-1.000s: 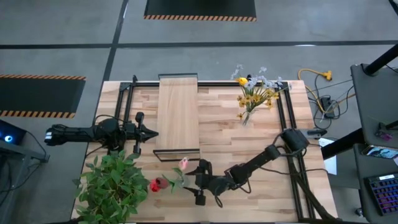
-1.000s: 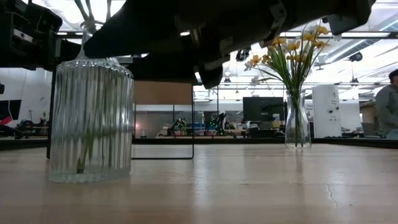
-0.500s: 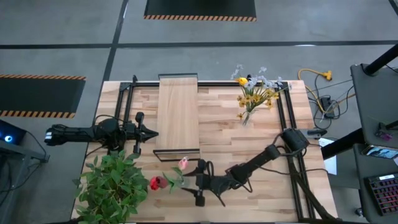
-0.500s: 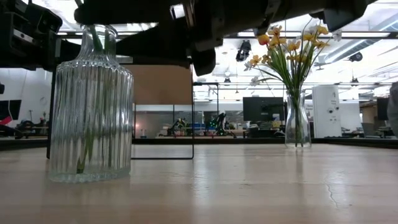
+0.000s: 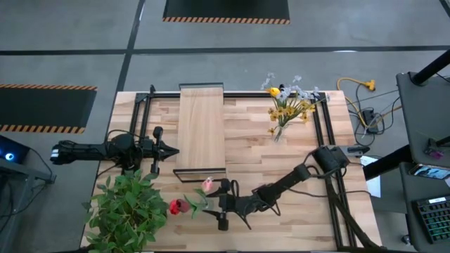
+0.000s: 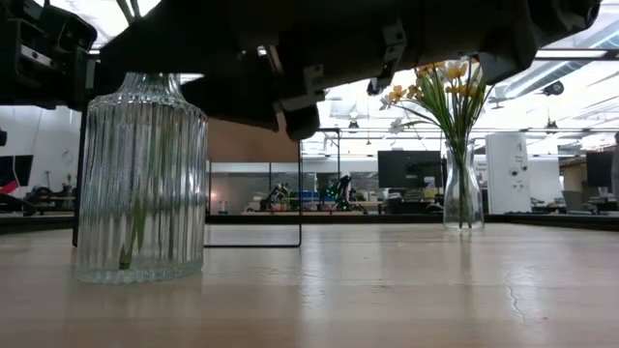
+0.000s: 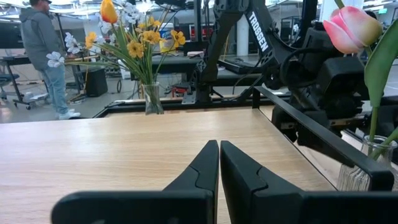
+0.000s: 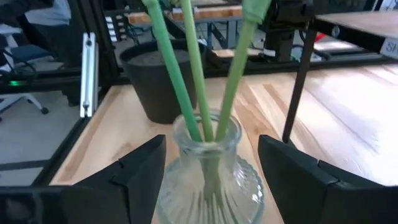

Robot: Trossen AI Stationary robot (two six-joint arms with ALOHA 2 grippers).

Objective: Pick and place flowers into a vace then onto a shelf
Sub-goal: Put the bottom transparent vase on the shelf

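Observation:
A ribbed clear glass vase (image 8: 208,177) stands on the table near its front edge, left of centre (image 6: 142,184). It holds green-stemmed flowers (image 8: 186,68): a pink tulip (image 5: 208,185) and a red tulip (image 5: 176,207). My right gripper (image 8: 211,146) comes at the vase level from the table's right (image 5: 215,205). It is open, one finger on each side of the vase's neck, and a gap shows on both sides. My left gripper (image 5: 172,150) waits shut at the table's left, beside the light-wood shelf (image 5: 202,126).
A second glass vase of yellow and pale flowers (image 5: 287,112) stands at the far right. A bushy green plant (image 5: 126,207) in a dark pot (image 8: 152,81) sits just left of the tulip vase. A person (image 7: 43,56) stands in the room beyond the table.
My right gripper has edged toward the vase and tipped its fingers up a little. In the low view the gripper's finger now sits higher over the vase's neck. The vase and flowers have stayed where they were.

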